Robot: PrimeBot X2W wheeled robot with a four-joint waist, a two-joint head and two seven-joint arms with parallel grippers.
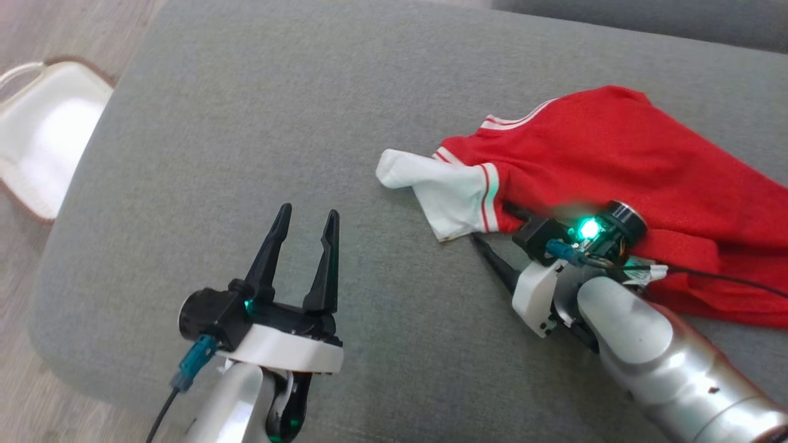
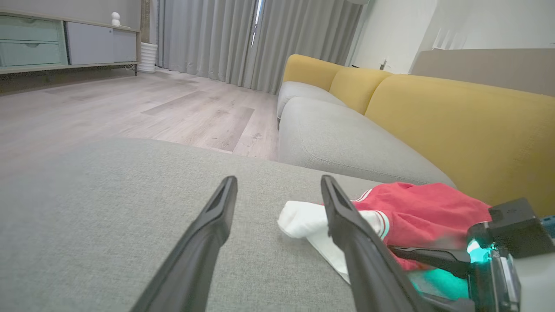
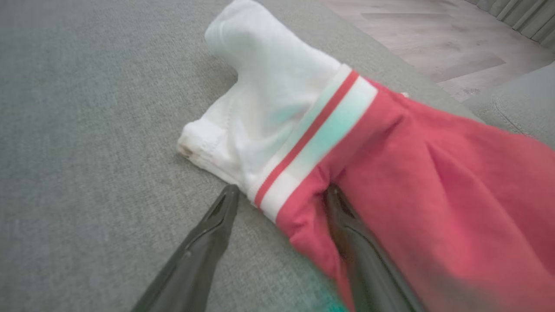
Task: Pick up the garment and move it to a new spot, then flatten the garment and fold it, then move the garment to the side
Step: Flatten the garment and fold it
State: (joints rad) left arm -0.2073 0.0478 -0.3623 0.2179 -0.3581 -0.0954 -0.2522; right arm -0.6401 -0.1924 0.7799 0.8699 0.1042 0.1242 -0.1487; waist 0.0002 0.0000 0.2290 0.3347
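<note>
1. Work surface. I see a large grey cushion under both arms. In the L wrist view a sofa w/ yellow back and grey seat stands beyond it. A strip of wood floor shows between the two on that view's left. In the head view a white bin sits off the cushion's left edge.

2. Garment. The garment lies crumpled on the cushion on my right, reaching the right edge of the head view. The body is red. A white sleeve w/ a red-and-white striped band points left, toward the cushion's middle.

3. R gripper. The R gripper is down at the garment's near edge, just beside the striped band. Its jaws stand apart, not clamped on anything. In the R wrist view one finger lies over bare cushion just outside the hem. The other finger lies against the red cloth at a fold, and I can't tell whether it is over or under that fold.

4. L gripper. The L gripper hovers over bare cushion, well apart from the garment. Its jaws are wide and hold nothing. The fingers point up the head view, away from me.
</note>
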